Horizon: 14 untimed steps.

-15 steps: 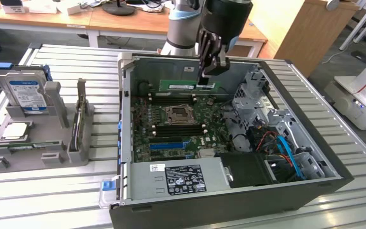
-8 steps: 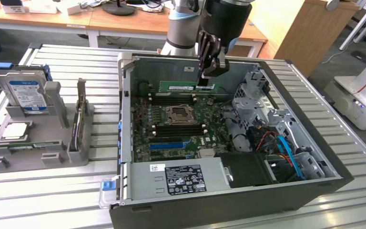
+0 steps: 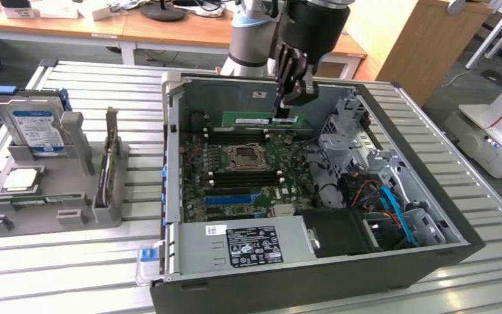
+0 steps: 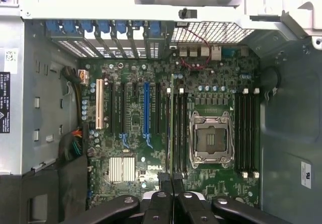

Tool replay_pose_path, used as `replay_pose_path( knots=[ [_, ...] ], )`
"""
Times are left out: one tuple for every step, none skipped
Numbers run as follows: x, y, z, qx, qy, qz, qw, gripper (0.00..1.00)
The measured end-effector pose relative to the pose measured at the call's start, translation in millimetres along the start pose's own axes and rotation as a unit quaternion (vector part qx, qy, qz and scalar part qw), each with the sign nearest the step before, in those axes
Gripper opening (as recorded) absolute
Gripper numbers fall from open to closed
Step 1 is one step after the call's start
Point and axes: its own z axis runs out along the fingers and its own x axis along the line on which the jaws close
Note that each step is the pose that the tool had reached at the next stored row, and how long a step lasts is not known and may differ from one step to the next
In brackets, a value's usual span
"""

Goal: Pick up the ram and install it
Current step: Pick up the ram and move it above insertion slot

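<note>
Clamping the ram (image 3: 251,120) by its top edge, the claw (image 3: 286,110) holds this one green stick upright and low over the motherboard (image 3: 233,186), by the slots on the near side of the single empty socket (image 3: 246,157) in the open case (image 3: 233,288). The wrist view shows the ram (image 4: 172,128) edge-on as a thin sliver between the fingertips (image 4: 166,182). The exterior view shows its broad face and, well apart at the exterior view's left, a gray holder (image 3: 59,212) with one hard drive (image 3: 34,127) and one processor (image 3: 20,180).
</note>
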Motion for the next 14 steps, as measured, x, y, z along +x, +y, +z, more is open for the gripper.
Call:
replay_pose_path(
  knots=[
    [0.0,-1.3,0.0,0.0000,0.0000,0.000,1.0000,0.12],
    [0.1,-2.4,0.0,0.0000,0.0000,0.000,1.0000,0.12],
    [0.1,-3.4,0.0,0.0000,0.0001,0.000,1.0000,0.12],
    [0.1,-4.0,0.0,0.0000,0.0001,0.000,1.0000,0.12],
    [0.1,-4.1,0.0,0.0000,0.0001,0.000,1.0000,0.12],
    [0.1,-4.1,0.0,0.0000,0.0001,0.000,1.0000,0.12],
    [0.1,-4.1,0.0,0.0000,0.0001,0.000,1.0000,0.12],
    [0.0,-4.1,0.0,0.0000,0.0001,0.000,1.0000,0.12],
    [-0.6,-4.2,0.2,0.0000,0.0000,0.000,1.0000,0.12],
    [-1.5,-4.1,0.3,0.0000,0.0000,0.000,1.0000,0.12],
    [-2.4,-4.1,0.3,0.0000,0.0001,0.000,1.0000,0.12],
    [-3.3,-4.1,0.5,0.0000,0.0001,0.000,1.0000,0.12],
    [-4.4,-4.1,0.6,0.0000,0.0001,0.000,1.0000,0.12],
    [-5.4,-4.1,0.8,0.0000,0.0001,0.000,1.0000,0.12]
  ],
)
